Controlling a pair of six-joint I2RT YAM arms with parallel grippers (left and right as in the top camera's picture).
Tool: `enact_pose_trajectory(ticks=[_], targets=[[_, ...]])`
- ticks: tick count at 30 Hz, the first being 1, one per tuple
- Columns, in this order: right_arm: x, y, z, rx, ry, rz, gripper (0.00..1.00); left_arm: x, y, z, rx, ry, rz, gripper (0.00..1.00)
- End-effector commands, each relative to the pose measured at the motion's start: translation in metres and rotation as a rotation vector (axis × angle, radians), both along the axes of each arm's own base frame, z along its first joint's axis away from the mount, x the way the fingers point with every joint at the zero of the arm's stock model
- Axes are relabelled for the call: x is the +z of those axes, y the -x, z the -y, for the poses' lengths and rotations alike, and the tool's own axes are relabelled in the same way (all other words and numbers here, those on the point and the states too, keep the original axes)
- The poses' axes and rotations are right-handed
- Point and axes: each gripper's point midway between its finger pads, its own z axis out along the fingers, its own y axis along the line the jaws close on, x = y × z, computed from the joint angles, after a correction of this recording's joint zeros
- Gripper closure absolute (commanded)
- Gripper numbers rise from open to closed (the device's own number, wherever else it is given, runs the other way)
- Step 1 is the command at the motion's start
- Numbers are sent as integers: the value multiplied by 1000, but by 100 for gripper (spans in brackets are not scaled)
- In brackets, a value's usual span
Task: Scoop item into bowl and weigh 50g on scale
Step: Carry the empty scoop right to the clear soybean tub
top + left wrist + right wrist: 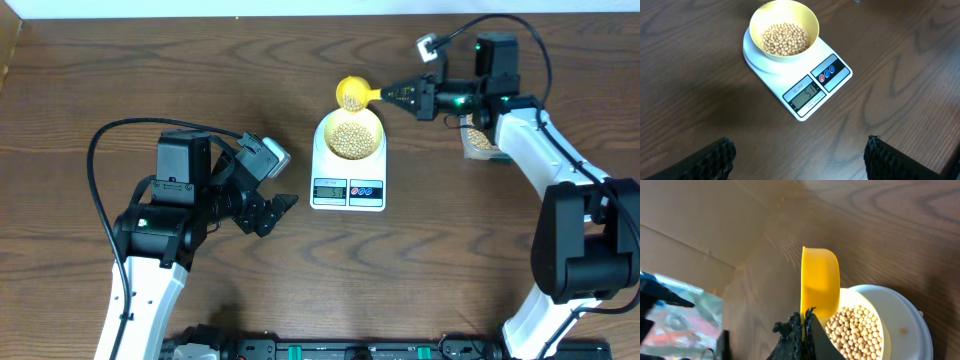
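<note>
The pale yellow bowl (pixel 351 135) sits on the white scale (pixel 348 190) and holds many beige beans (pixel 352 137). In the left wrist view the bowl (pixel 784 30) with beans (pixel 785 39) is on the scale (pixel 812 85), whose display reads about 51. My right gripper (pixel 402 95) is shut on the handle of a bright yellow scoop (pixel 352 93), held above the bowl's far rim with a few beans in it. The right wrist view shows the scoop (pixel 820 282) on edge beside the bowl (pixel 885 315). My left gripper (pixel 272 212) is open and empty, left of the scale.
A clear container with beans (pixel 478 140) stands at the right, partly hidden under my right arm. Cables run over the table at the left and far right. A black rail lies along the front edge.
</note>
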Motion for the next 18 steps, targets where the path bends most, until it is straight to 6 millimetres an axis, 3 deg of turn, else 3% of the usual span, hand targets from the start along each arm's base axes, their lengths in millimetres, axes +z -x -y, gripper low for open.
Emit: enact_pose_trajectory(ticks=[1, 18], targets=[[5, 2, 7, 4, -52, -70, 98, -2, 0, -1, -4, -8, 0, 15], [22, -18, 24, -79, -44, 21, 99, -2, 0, -1, -4, -8, 0, 16]])
